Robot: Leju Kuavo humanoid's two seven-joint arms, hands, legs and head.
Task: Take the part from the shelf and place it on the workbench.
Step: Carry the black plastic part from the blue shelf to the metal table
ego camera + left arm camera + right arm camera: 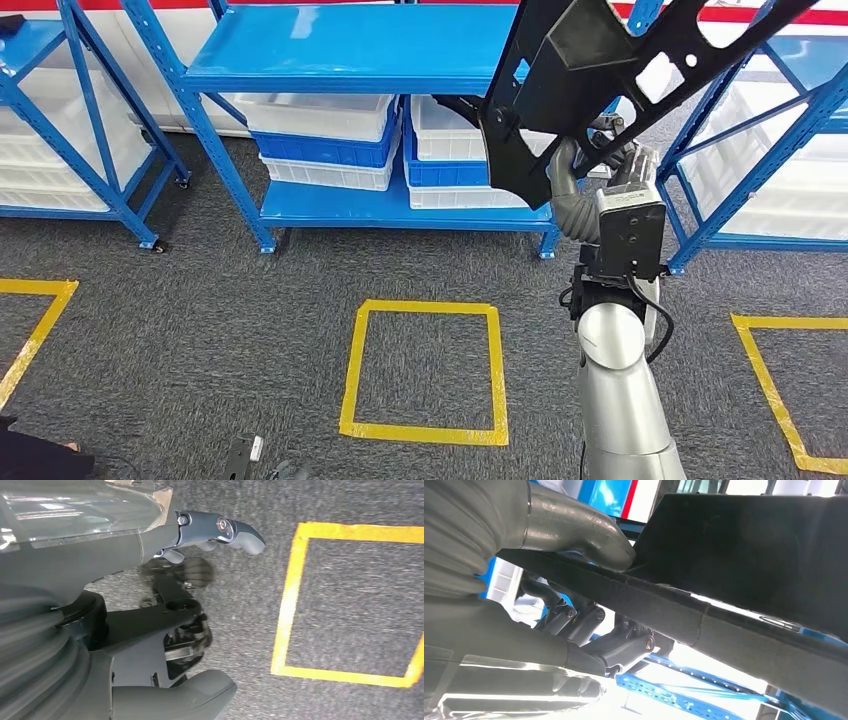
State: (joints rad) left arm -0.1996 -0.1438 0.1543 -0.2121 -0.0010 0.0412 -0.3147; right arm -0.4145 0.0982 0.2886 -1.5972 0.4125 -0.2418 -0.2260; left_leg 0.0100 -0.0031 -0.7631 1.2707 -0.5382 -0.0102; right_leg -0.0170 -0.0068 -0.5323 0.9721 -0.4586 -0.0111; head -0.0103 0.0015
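- While the black part (pixel 600 70) is gripped by the right robot hand (pixel 600 175) and held up in front of the blue shelf (pixel 350 50), the carry step is judged to be in hand
- A turn toward the surface is called for next
- The left robot hand (pixel 200 555) hangs over the floor, fingers apart, nothing held
- White and blue bins (pixel 325 140) are stacked on the lower shelf; their contents cannot be told

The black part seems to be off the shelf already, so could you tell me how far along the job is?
Done: the black part is lifted clear of the blue shelf. In hand: the right hand grips it by its lower edge, raised in front of the shelf. The left hand hangs over the carpet, holding nothing. Left: placing the part on the workbench.
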